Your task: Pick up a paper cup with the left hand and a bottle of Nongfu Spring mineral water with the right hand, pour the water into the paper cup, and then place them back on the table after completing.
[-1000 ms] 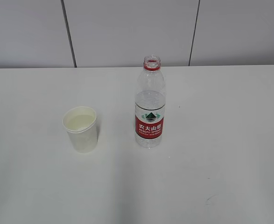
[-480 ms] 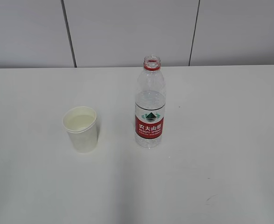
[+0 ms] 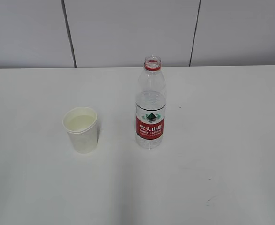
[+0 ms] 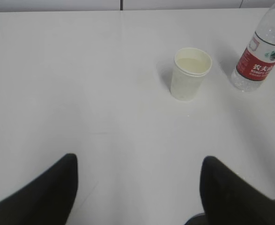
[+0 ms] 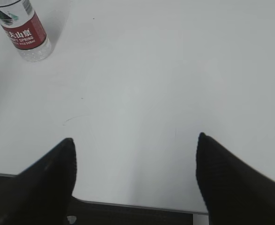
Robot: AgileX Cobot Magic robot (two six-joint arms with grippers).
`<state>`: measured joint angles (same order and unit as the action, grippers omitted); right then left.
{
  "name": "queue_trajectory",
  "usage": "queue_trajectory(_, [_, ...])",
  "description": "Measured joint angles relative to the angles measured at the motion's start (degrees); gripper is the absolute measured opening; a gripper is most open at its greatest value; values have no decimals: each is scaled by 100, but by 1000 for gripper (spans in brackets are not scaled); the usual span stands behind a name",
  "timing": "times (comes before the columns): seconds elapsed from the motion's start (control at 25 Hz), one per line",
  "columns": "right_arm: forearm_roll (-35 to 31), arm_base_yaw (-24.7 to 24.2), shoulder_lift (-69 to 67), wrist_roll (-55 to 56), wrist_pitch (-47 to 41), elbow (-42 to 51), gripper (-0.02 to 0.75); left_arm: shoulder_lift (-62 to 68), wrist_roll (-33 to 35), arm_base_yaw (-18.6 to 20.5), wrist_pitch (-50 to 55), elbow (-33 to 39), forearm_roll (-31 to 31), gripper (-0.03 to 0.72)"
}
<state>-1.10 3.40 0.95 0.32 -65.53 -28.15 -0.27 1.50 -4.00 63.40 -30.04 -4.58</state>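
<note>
Paper cup [image 3: 81,130] stands upright on the white surface [image 3: 221,140], left of centre in the exterior view, with pale liquid visible inside. The Nongfu Spring bottle [image 3: 150,103] stands upright just to its right — near but not touching — cap off, red neck ring and red label showing, the water [image 3: 150,99] reaching to about the top of the label.

Left end effector [image 4: 137,192]: both fingers spread wide at the bottom of the left wrist view, nothing between them, well back from the cup [image 4: 190,74] and bottle [image 4: 261,54]. Right end effector [image 5: 135,180]: likewise spread wide and empty, hanging over the near edge of the surface, the bottle [image 5: 24,30] well apart at the upper left corner of its view. Neither arm appears in the exterior view.

Assessment: the cup holds liquid, the bottle is partly drained, both rest on the surface and both end effectors are clear of them. This reads as the finished state — pour done, both items set back down. The alternative, a pre-filled cup before any pickup, cannot be wholly excluded from these views. If complete, nothing is left beyond keeping the arms clear.
</note>
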Motion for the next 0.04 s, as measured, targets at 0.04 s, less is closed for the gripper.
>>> queue_trajectory(0.04, [0, 0, 0, 0, 0, 0, 587, 0, 0, 0, 0, 0, 0, 499])
